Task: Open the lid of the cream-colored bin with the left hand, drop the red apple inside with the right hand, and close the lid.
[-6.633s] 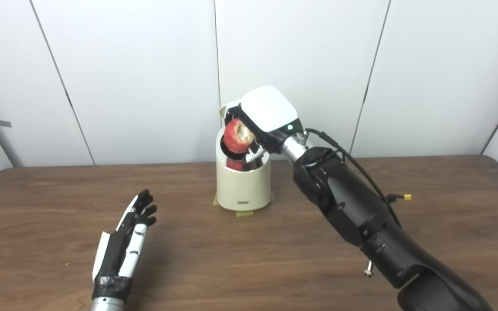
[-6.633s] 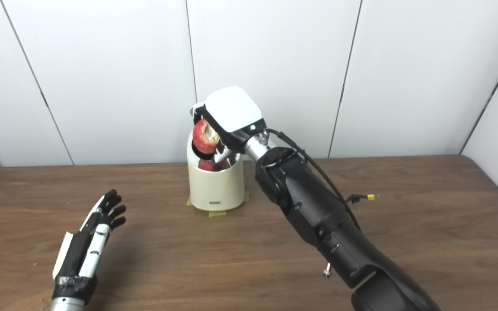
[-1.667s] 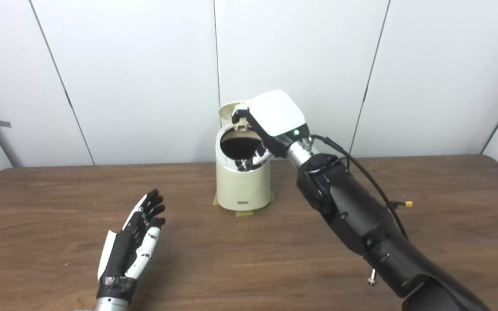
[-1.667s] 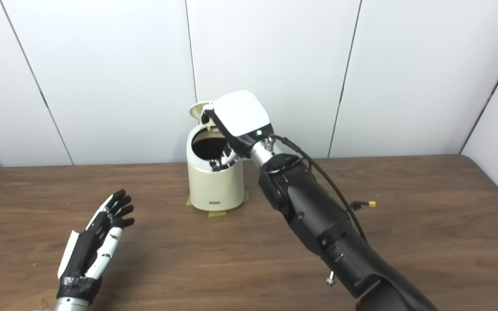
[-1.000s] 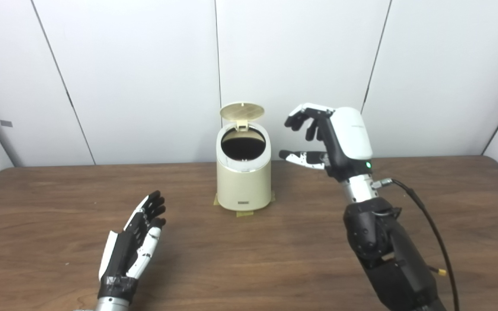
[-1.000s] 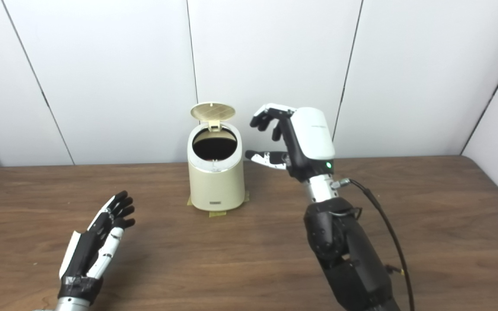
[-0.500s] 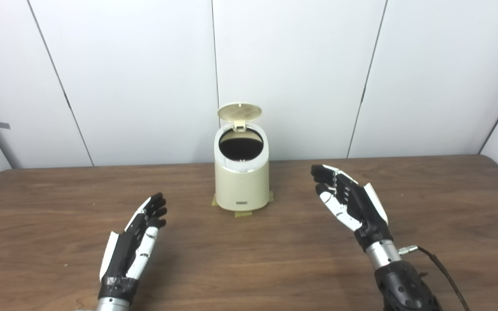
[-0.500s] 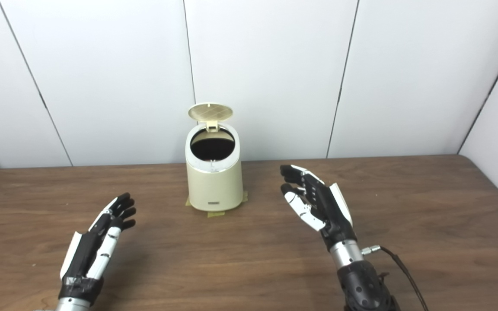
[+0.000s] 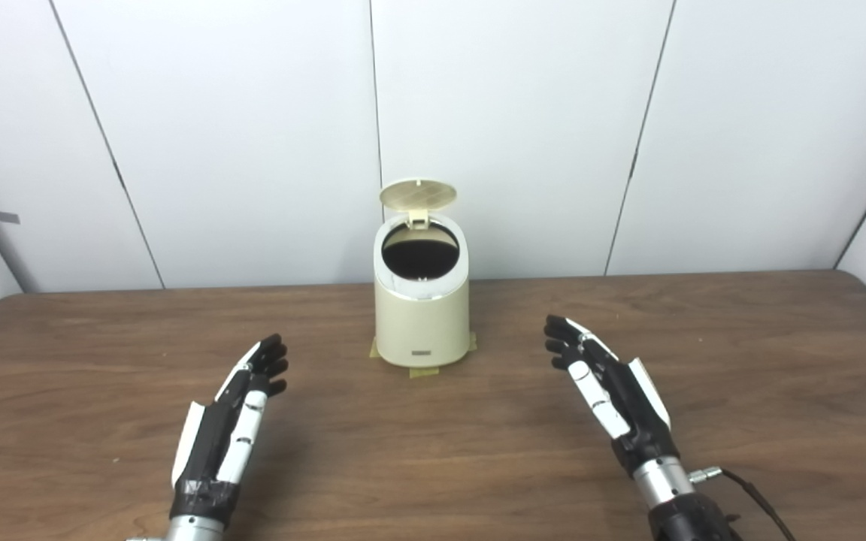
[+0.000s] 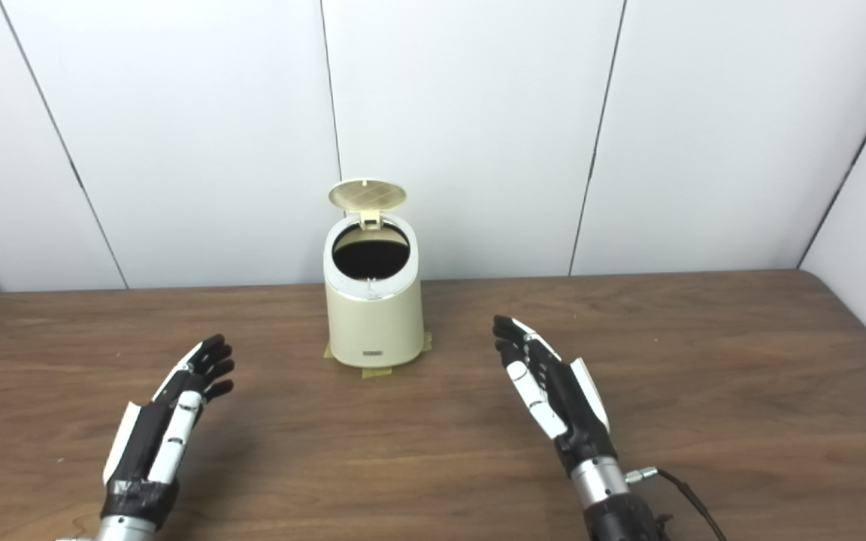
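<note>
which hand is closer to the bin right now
Roughly equal, perhaps the right. The right hand lies open in front-right of the cream bin; the left hand lies open in front-left.

**Cream, brown, black and white**

The bin (image 9: 422, 319) is cream all over its wall, with a shiny silver ring round a mouth that shows dark brown to black inside. Its raised lid (image 9: 418, 194) is a slightly deeper tan-cream with a faint grid pattern on the underside. Yellowish tape (image 9: 423, 369) edges the bin's foot. The table (image 9: 433, 443) is dark brown wood with streaky grain. The left hand (image 9: 234, 417) and right hand (image 9: 610, 391) are black with white panels and silver wrists. The wall (image 9: 237, 128) is plain white, crossed by thin dark seams
</note>
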